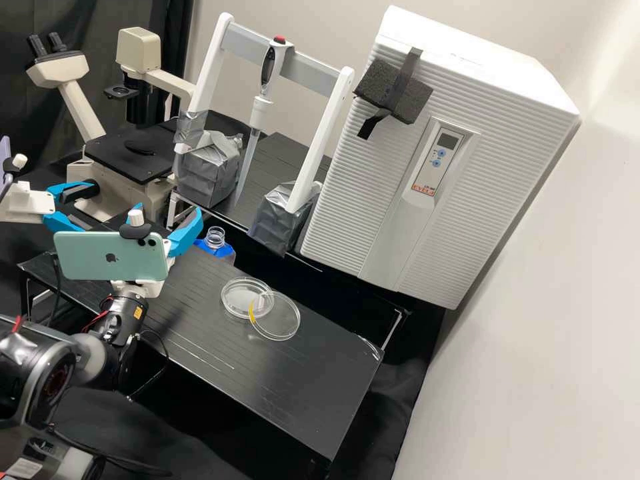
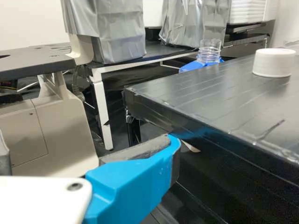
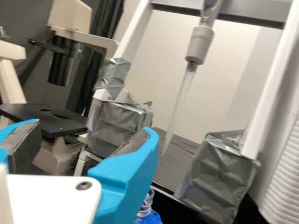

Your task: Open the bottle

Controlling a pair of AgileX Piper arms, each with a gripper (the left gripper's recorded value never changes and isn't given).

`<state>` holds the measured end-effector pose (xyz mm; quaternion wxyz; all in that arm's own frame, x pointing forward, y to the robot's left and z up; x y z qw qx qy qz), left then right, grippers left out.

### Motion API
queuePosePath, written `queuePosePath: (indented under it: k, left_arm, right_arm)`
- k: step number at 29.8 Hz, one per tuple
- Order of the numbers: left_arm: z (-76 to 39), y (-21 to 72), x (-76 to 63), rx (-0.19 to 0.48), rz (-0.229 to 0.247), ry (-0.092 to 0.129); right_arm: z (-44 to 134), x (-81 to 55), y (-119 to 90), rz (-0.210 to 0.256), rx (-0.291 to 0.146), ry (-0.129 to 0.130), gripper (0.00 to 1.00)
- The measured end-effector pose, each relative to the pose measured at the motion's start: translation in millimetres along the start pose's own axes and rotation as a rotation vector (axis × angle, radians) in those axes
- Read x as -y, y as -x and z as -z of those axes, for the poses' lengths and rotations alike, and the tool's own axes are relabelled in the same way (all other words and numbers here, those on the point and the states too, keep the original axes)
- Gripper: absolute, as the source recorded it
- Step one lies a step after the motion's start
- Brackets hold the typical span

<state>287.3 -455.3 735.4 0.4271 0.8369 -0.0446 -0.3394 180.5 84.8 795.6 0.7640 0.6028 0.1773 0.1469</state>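
Right hand hangs over the bench's far left corner with its blue fingers spread wide and nothing between them. Just below it and a little to the right stands the bottle, clear-necked with a blue body, upright at the far edge. Whether it rests on the bench top or just beyond that edge I cannot tell. Its threaded neck is bare, with no cap on it. From the left wrist, a white cap sits flat on the bench top, apart from the bottle.

Left hand is off the left edge of the bench, near the microscope, its fingers also spread and holding nothing. Its camera looks along the bench's side from just above the level of the top.

Two clear dishes lie overlapping near the middle of the bench. A green phone is mounted by the left edge. Behind the far edge a pipette hangs in a white stand whose feet are wrapped in grey tape, and a ribbed white machine stands past the right end.
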Motion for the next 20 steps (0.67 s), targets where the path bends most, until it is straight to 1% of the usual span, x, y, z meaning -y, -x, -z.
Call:
queuePosePath:
  k: [2,4,7,10,12,13,14,15,20]
  left_arm:
    - [1.2,0.6,-0.2,-0.005,-0.001,0.001]
    - [2.4,1.2,-0.3,-0.009,-0.002,0.001]
    - [2.9,3.1,0.7,-0.017,0.000,0.007]
    - [1.9,6.3,-0.9,-0.035,-0.009,0.011]
    - [2.8,8.6,-2.9,-0.065,-0.024,0.006]
    - [3.9,9.4,-5.4,-0.084,-0.043,-0.006]
    - [4.8,10.3,-6.4,-0.101,-0.050,-0.013]
    - [6.2,10.4,-7.1,-0.115,-0.057,-0.016]
    - [11.4,10.6,-9.9,-0.188,-0.091,0.000]
  right_arm:
    - [-3.4,-2.1,0,-0.010,0.015,-0.014,1.00]
    - [-4.9,-3.0,1,-0.015,0.024,-0.018,1.00]
    - [-5.1,-3.1,1,-0.014,0.023,-0.018,1.00]
    - [-4.7,-2.8,1,-0.011,0.019,-0.023,1.00]
    - [-4.7,-2.8,1,-0.011,0.019,-0.023,1.00]
    - [-4.7,-2.8,1,-0.011,0.019,-0.023,1.00]
    - [-4.7,-2.8,1,-0.011,0.019,-0.023,1.00]
    - [-4.7,-2.8,1,-0.011,0.019,-0.023,1.00]
    - [-4.7,-2.8,1,-0.011,0.019,-0.023,1.00]
